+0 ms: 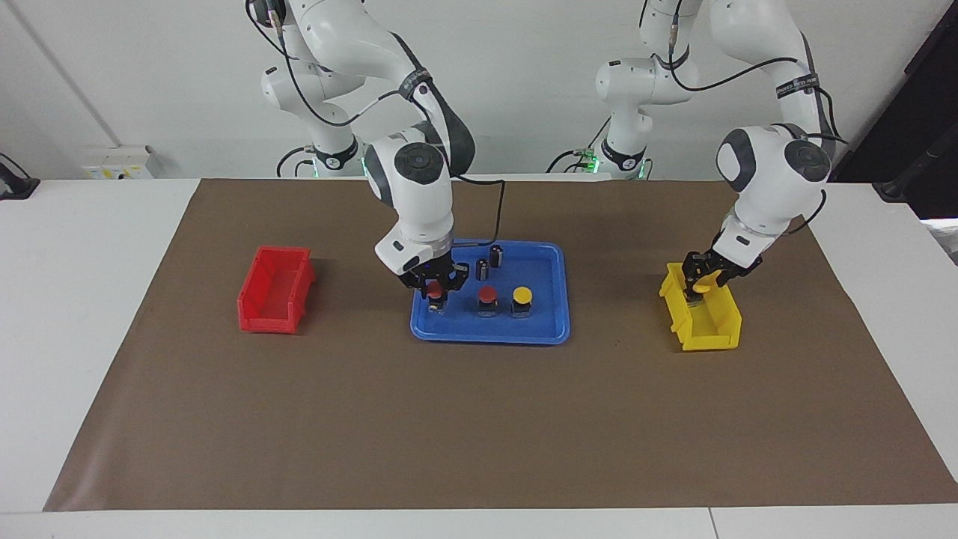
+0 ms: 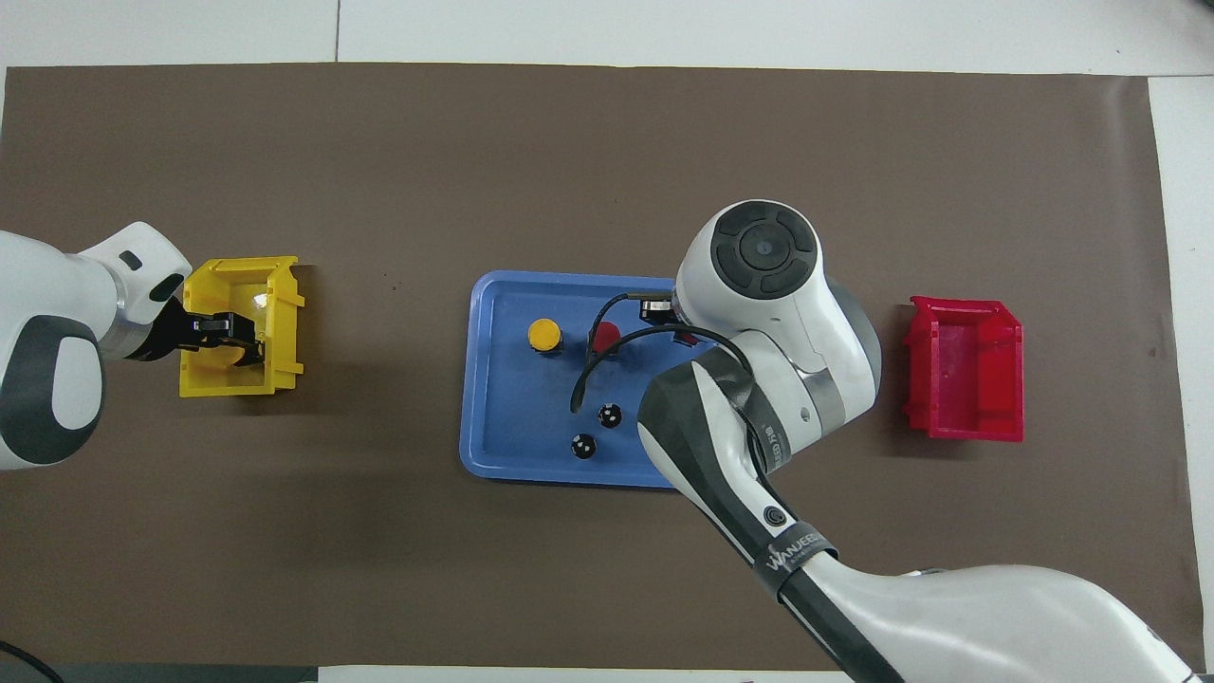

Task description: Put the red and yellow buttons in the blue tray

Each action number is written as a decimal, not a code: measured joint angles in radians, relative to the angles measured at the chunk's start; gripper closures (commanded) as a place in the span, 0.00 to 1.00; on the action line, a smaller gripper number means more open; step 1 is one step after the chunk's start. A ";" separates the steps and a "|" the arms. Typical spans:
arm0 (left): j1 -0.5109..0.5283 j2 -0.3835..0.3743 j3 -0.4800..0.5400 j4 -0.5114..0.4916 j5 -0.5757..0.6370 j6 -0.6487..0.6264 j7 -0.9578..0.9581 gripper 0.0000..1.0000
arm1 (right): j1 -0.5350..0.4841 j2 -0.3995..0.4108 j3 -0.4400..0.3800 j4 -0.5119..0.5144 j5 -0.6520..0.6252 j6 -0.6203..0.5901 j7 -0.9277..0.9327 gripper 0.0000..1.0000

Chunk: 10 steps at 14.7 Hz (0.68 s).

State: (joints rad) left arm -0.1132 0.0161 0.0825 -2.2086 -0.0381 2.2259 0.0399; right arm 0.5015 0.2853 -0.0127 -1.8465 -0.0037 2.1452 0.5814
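The blue tray lies mid-table. In it stand a red button and a yellow button. My right gripper is over the tray's end toward the right arm, shut on a second red button whose body is still above the tray floor; in the overhead view the arm hides it. My left gripper is over the yellow bin, part open.
Two dark capless cylinders stand in the tray, nearer to the robots than the buttons. A red bin sits toward the right arm's end. A brown mat covers the table.
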 measured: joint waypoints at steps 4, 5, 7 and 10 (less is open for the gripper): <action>0.000 -0.001 0.000 -0.031 0.000 0.038 0.002 0.80 | 0.017 -0.004 0.001 -0.048 0.000 0.035 0.000 0.75; 0.000 -0.002 0.000 -0.034 0.000 0.039 0.002 0.98 | 0.017 -0.005 0.001 -0.058 0.000 0.047 0.000 0.67; 0.001 -0.003 0.000 -0.038 0.000 0.042 0.003 0.99 | 0.017 -0.005 0.001 -0.073 0.000 0.063 0.000 0.37; 0.001 -0.004 0.001 -0.015 0.000 0.033 0.004 0.99 | 0.016 -0.008 -0.001 -0.074 0.000 0.073 0.000 0.08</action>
State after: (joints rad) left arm -0.1118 0.0116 0.0834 -2.2236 -0.0381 2.2593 0.0436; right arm 0.5176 0.2769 -0.0139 -1.9205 -0.0038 2.2185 0.5815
